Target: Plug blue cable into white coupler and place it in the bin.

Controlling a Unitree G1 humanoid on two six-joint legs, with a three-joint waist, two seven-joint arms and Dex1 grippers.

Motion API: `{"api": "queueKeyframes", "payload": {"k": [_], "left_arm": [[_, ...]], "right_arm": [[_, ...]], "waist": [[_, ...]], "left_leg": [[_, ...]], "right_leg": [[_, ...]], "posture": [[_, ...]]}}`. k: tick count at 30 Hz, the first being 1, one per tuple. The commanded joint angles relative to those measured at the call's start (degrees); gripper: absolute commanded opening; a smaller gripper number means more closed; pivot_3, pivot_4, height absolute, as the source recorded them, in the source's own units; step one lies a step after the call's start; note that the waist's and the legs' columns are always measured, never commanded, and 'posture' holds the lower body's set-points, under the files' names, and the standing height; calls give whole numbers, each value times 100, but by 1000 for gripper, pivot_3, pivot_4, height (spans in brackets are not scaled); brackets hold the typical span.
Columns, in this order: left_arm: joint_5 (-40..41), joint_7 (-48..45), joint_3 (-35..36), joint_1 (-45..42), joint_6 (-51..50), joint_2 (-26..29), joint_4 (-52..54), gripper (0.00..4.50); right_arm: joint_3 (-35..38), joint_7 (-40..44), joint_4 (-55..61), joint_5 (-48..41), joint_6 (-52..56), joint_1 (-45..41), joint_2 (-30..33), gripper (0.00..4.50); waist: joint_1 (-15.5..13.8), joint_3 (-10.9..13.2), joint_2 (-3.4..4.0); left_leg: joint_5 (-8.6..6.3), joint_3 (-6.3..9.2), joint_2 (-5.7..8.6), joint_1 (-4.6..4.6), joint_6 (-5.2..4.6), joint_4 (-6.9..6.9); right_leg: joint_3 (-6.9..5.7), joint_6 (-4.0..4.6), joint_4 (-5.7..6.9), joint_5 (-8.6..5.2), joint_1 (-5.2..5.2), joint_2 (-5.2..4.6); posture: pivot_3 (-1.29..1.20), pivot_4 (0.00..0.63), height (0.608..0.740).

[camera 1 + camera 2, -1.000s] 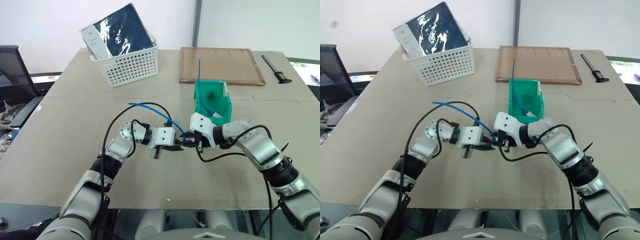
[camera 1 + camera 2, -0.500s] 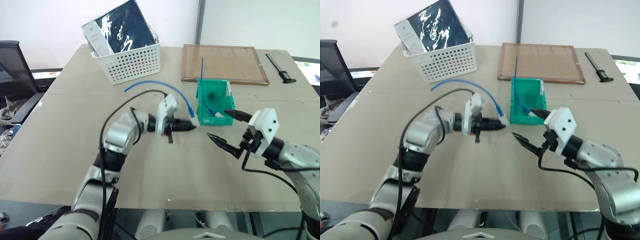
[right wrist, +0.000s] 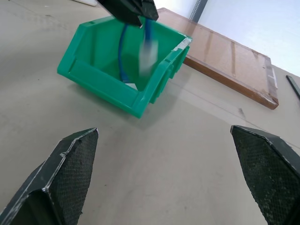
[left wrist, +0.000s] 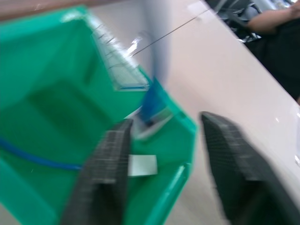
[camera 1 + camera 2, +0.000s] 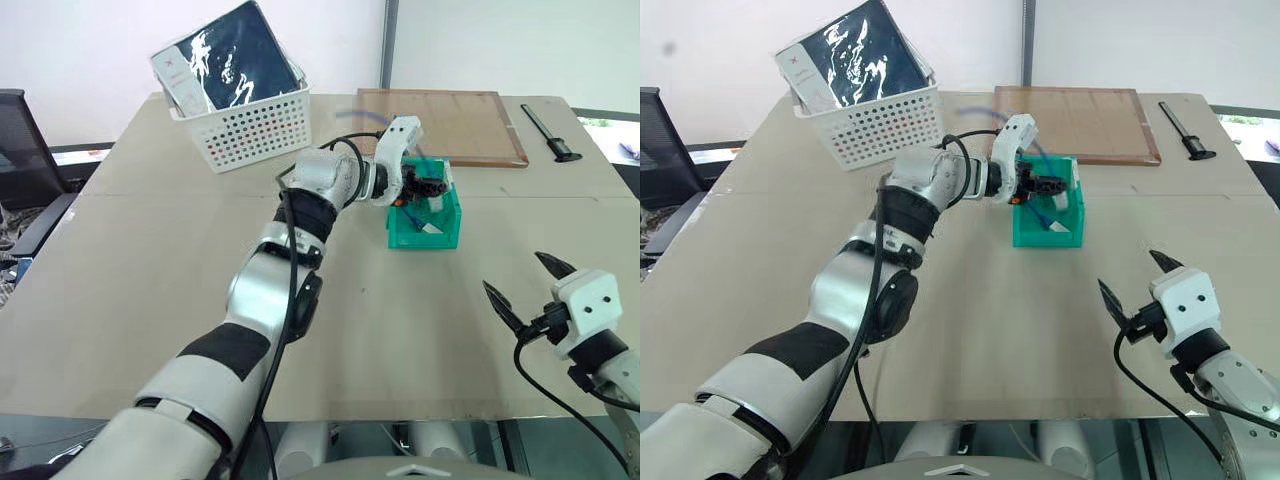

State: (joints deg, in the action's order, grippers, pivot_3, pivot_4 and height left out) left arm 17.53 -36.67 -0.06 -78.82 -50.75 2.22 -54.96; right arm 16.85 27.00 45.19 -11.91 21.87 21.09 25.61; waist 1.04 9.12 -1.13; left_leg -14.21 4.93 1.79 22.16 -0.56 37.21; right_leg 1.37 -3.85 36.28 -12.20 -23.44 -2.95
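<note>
Bench (image 5: pixel 150 260) carries a white perforated basket (image 5: pixel 255 128) far left and a wooden board (image 5: pixel 470 122) far right. Green bin (image 5: pixel 440 232) sits mid-bench, just near of the board. Left gripper (image 5: pixel 425 187) hangs over the bin's mouth, jaws parted, nothing clamped between them as far as the left wrist view shows. Right gripper (image 5: pixel 522 285) is near right, well apart from the bin, jaws wide, empty. Blue cable (image 3: pixel 123 55) drops into the bin, one stretch blurred above the rim. White coupler (image 4: pixel 142 165) seems to lie on the bin floor; can't tell if plugged.

Risk: cable is springy and longer than the bin, so the loose part could hang outside or drag the coupler out. Left jaws could snag the cord when pulling away.
</note>
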Motion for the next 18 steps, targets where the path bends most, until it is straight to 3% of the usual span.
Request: {"api": "queueKeyframes", "payload": {"k": [1,5,8,13,18], "left_arm": [[181,-493,74,-235,-576,305,367,4447],[482,-883,-100,445,-1450,862,2012,4479],[657,-966,-99,1496,-1275,1300,3800,4479],[152,-1228,-166,3568,1072,1996,5708,4479],[585,-1712,330,5123,1809,2493,6496,4479]], "right_arm": [[149,-81,120,-74,-197,-14,-53,4500],[80,-75,70,-131,-248,-55,-91,4500],[49,20,-39,-218,-273,-133,-57,4500],[60,263,-369,-439,-287,-477,136,4500],[215,573,-686,-708,-261,-727,477,4500]], "waist": [[0,5,1],[16,10,7],[24,12,13],[-31,13,16],[-70,13,15]], "left_leg": [[0,-1,1,3,0,0],[0,-9,-1,5,1,0],[0,-1,-16,-7,3,-9],[9,-10,-17,-8,19,-4],[0,-32,-17,-19,2,-5]], "right_leg": [[1,0,-1,0,-1,-1],[17,2,-1,1,-7,-3],[37,20,6,12,-9,-6],[56,28,3,17,-11,-15],[75,34,4,15,-8,-17]], "posture": [[0,150,738],[0,150,738],[0,150,738],[0,150,738],[0,150,738]]}}
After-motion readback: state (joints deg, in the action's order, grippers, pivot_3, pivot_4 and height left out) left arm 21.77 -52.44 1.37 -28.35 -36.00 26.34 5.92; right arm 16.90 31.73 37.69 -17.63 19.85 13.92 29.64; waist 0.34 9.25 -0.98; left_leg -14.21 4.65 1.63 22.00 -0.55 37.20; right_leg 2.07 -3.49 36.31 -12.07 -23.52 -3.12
